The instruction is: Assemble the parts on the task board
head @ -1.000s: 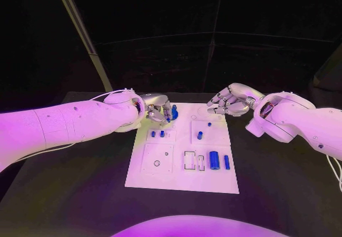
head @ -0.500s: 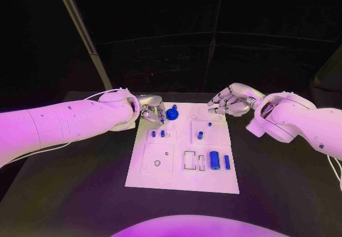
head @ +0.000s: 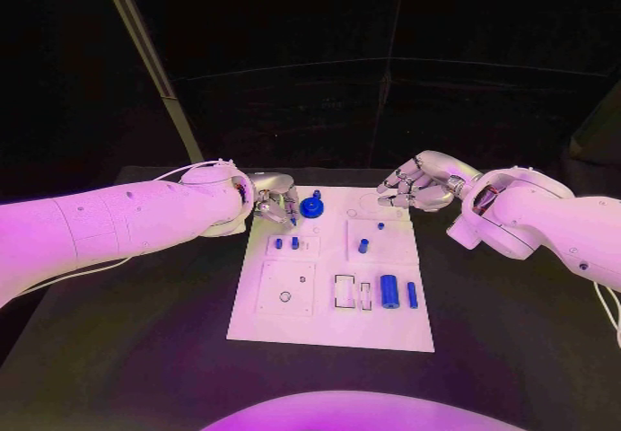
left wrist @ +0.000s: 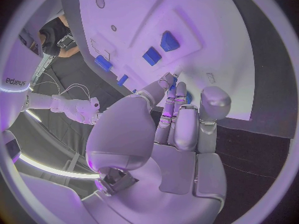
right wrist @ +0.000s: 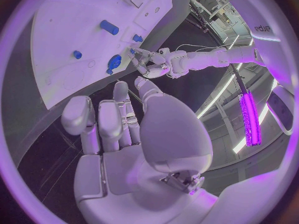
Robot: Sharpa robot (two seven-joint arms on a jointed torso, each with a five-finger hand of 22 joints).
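Lying in the middle of the black table (head: 129, 341), the white task board (head: 330, 310) is carrying several blue parts: a round knobbed part (head: 312, 207) is standing at its far left corner, two small pegs (head: 286, 242) are sitting just behind a square plate, a larger and a smaller peg (head: 363, 244) are standing in the neighbouring square, and a thick cylinder (head: 389, 291) is lying beside a thinner one (head: 412, 294) near the right edge. In the head view the left hand (head: 275, 204) is hovering just beside the knobbed part, apparently not touching it, though the gap is hard to judge from there. The left wrist view is showing what the head view is hiding: the thumb and fingers (left wrist: 176, 115) are pinching a small blue peg, their tips pointing at the board's edge. The right hand (head: 416, 185) is hanging above the board's far right corner, its fingers curling inward; the right wrist view is confirming an empty palm with the fingers (right wrist: 107, 125) folded down, and it is also catching the knobbed part and the left hand across the board.
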